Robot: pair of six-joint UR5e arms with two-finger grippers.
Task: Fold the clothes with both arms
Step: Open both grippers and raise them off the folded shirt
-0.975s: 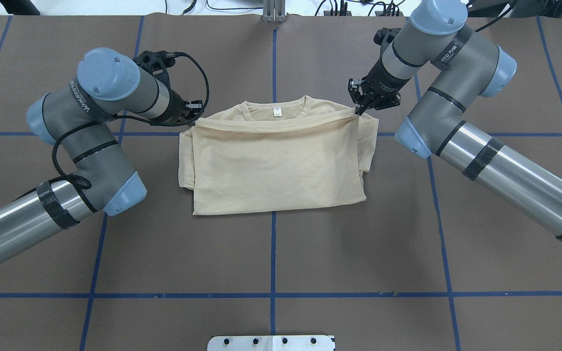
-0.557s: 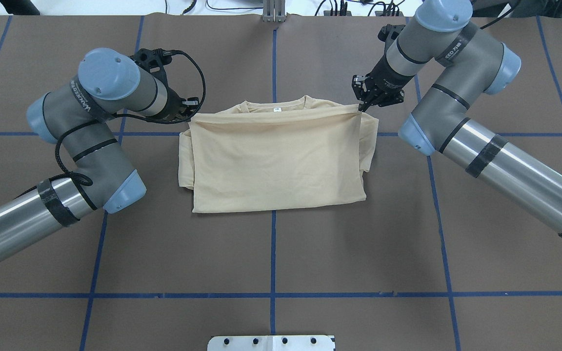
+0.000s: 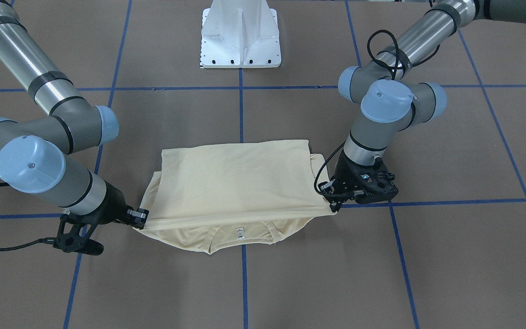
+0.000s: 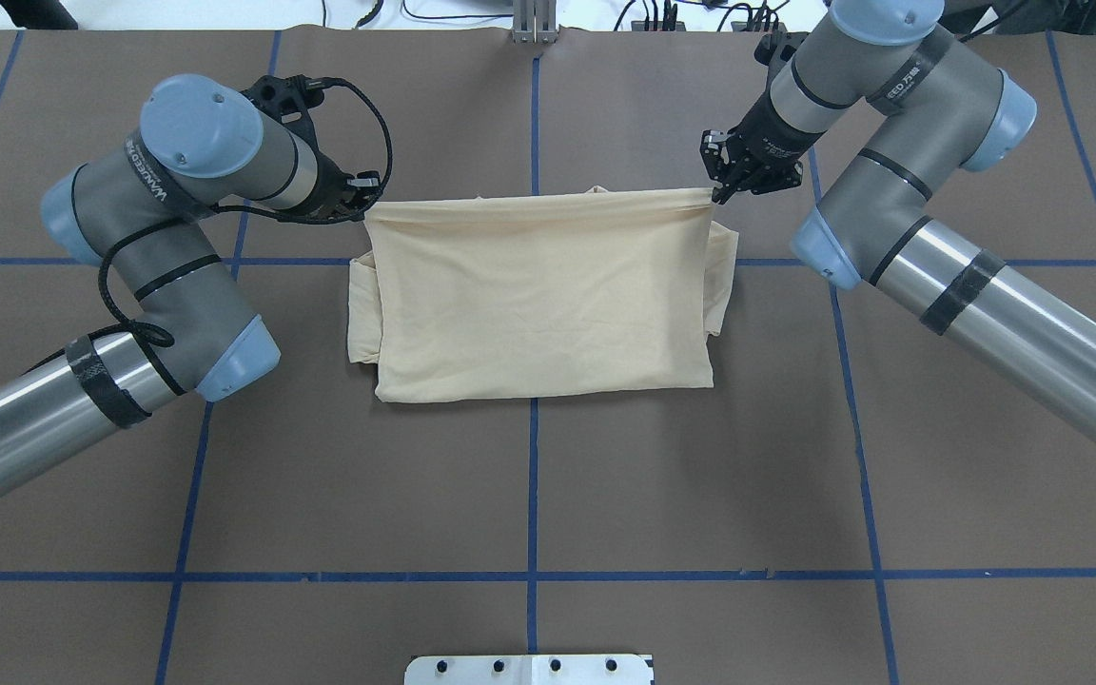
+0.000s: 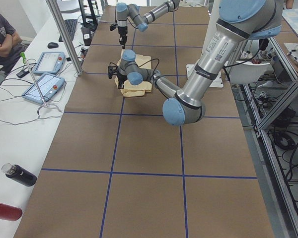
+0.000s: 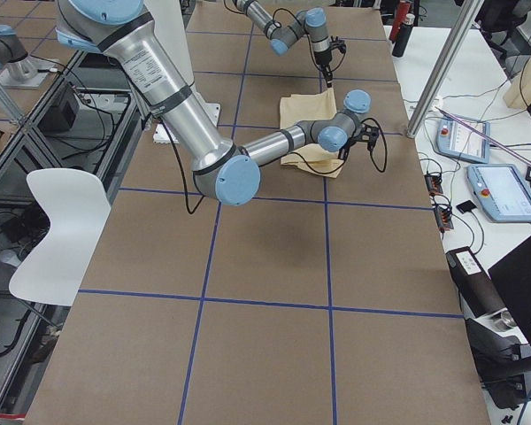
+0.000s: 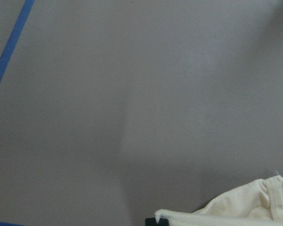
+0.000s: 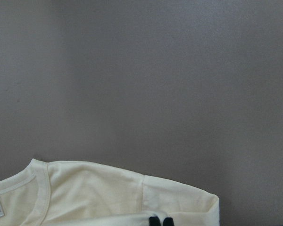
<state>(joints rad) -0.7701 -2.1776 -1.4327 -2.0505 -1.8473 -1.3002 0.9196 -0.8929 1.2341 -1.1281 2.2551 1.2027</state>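
Observation:
The pale cream shirt lies folded on the brown table, plain side up. Its top layer is stretched between both arms. My left gripper is shut on that layer's far left corner, and my right gripper is shut on its far right corner. The front-facing view has the left gripper on its right and the right gripper on its left. There the held edge hangs just above the collar, with the white neck tag showing below it. Both wrist views catch cream cloth at black fingertips.
The white pedestal base stands at the robot's side of the table. Blue tape lines cross the brown surface. Beyond the far edge are control tablets, bottles and a seated person. A white chair stands beside the table.
Both grippers have carried the held edge away from the robot, over the collar. In the overhead view the neckline and tag are now covered by the top layer.

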